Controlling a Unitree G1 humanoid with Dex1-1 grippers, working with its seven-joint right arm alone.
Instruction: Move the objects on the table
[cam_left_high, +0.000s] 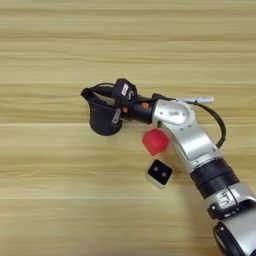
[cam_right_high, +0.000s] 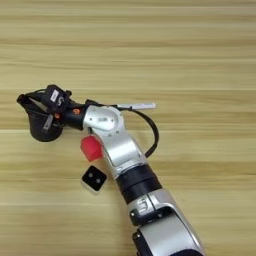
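Reaching in from about five o'clock, the silver right arm (cam_left_high: 192, 137) stretches across the wooden table (cam_left_high: 60, 50) toward nine o'clock, ending in the gripper (cam_left_high: 100, 100) at the dark mesh cup (cam_left_high: 104, 120). The cup sits left of centre, and the gripper's black fingers (cam_left_high: 95, 93) lie over its top rim. They are closed, but from these views I cannot tell whether they are pressed together or pinching the rim. At about four o'clock from the cup, just beside the arm, lies the small red cube (cam_left_high: 155, 141). Further on toward five o'clock from the cube rests a small white block with a black face and two dots (cam_left_high: 159, 173), close to the cube but apart from it. A pale pen (cam_left_high: 195, 100) lies flat behind the arm, at three o'clock from the cup, partly hidden by the arm.
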